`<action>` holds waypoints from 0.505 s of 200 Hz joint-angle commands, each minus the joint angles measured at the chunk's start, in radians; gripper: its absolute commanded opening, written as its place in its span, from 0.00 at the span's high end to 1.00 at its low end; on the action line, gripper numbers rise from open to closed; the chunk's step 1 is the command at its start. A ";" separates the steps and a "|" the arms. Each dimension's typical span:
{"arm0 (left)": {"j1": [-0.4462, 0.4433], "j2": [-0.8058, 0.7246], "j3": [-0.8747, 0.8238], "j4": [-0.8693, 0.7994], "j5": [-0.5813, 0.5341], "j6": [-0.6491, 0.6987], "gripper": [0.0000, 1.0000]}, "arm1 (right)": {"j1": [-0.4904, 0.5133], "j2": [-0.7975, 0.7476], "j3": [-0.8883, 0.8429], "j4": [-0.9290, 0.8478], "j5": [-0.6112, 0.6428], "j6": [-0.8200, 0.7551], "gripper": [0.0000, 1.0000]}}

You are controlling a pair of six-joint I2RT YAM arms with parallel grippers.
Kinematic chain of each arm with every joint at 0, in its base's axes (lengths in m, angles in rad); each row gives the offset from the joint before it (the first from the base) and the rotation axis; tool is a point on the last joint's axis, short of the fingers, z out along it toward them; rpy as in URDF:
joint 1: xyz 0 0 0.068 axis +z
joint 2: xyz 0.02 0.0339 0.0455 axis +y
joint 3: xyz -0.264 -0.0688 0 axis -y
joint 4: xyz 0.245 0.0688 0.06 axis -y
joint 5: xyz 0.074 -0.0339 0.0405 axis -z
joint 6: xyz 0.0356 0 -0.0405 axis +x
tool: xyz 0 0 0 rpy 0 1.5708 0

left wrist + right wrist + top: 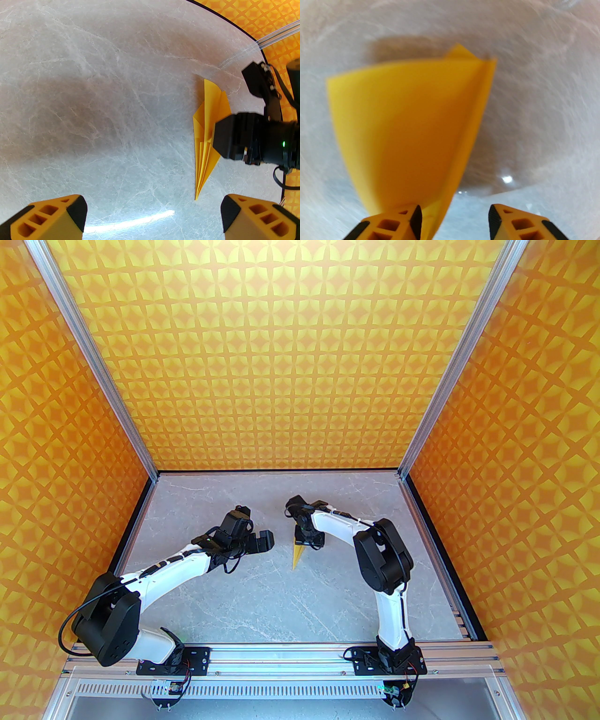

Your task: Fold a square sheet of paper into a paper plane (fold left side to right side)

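**Plane lies under the right gripper, nose toward the near edge**

The small plain yellow paper plane [298, 556], a folded dart with one sharp point, rests on the grey marbled table top [262, 605], a little right of centre. Its long axis runs near to far. The sharp point faces the near edge and leans slightly left, and the wide tail sits at the far end.

The right gripper [308, 541] hangs directly over that tail, pointing down, so the right arm is plainly the nearer one. From its wrist camera the jaws stand part-way apart with bare table showing between them. The plane's edge runs down beside the left-hand finger [398, 222] and into the gap, but nothing pinches it there. That view is blurred, so I cannot tell whether paper and finger touch.

The left gripper [257, 533] waits just to the left of the plane, apart from it, with its jaws spread wide and nothing between them. Its camera shows the layers of the plane [204, 140] fanning slightly at the tail, not pressed flat.

Any coming grasp or press would likely fall to the right arm, working down onto the tail, with the nose free to swing.

The table top looks smooth and glossy, so thin paper may slide on it. Orange-yellow star-patterned walls [290, 357] close in the left, right and far sides, well apart from the plane.
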 commanded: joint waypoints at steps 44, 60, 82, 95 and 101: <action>0.005 0.010 0.002 -0.005 -0.005 -0.017 0.01 | -0.011 -0.141 -0.134 0.037 0.035 0.029 0.53; 0.003 0.024 0.008 -0.005 0.003 -0.021 0.01 | -0.018 -0.167 -0.173 0.053 0.027 0.031 0.55; -0.006 0.035 0.006 0.011 0.010 -0.028 0.01 | -0.030 -0.194 -0.217 0.071 0.012 0.034 0.56; -0.016 0.045 0.011 0.022 0.016 -0.028 0.01 | -0.038 -0.213 -0.251 0.092 -0.005 0.037 0.56; -0.021 0.052 0.016 0.023 0.017 -0.026 0.01 | -0.043 -0.223 -0.268 0.103 -0.013 0.040 0.56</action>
